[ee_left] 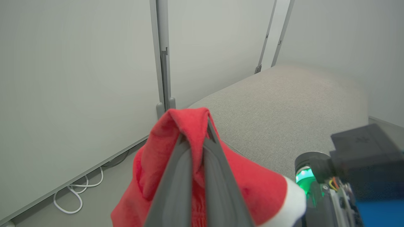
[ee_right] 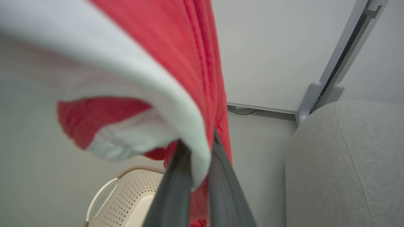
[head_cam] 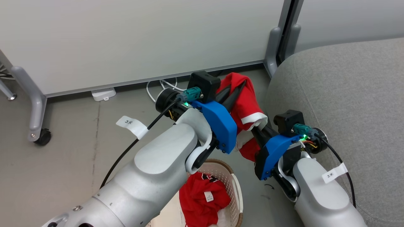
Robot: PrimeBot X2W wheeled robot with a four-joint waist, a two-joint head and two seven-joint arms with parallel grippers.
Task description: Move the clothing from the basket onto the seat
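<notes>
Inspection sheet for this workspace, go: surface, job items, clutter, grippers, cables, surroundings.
Surface: grey floor.
Job's things: held garment raised between basket and sofa; second garment in basket.
Clutter: white box at the panel's base.
Grippers: left gripper and right gripper, jaws shut on held garment.
Cables: white cord looped on floor; black leads on both wrists.
Surroundings: partition panels, wheeled foot.
</notes>
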